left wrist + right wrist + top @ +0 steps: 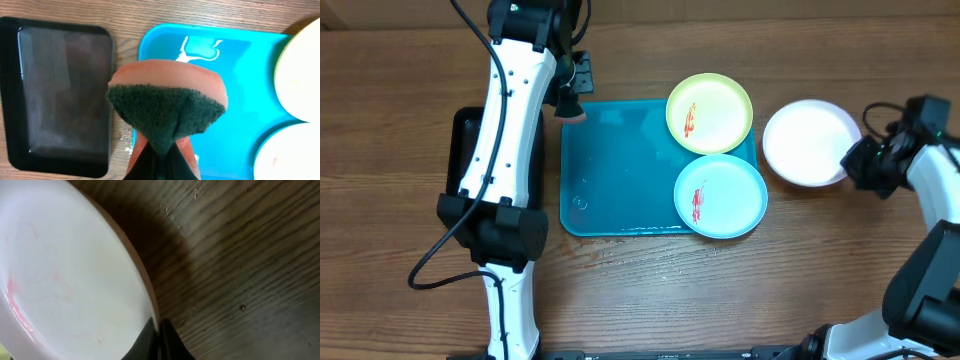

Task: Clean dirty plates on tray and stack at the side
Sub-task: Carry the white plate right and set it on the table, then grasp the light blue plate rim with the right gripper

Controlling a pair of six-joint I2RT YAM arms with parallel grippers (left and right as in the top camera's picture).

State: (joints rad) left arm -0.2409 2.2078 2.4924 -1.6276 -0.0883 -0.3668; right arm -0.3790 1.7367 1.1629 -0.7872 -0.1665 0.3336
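White plate [805, 140] pinched by right fingers [172, 347] | sponge [167, 107] in left fingers [147, 170]

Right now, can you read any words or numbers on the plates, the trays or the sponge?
No words, numbers or labels can be read anywhere.
White plate, yellow-green plate, teal-rimmed plate: only reddish smears, no writing.
Turquoise tray: one small round moulded mark, too small to read.
Black tray and sponge: blank.
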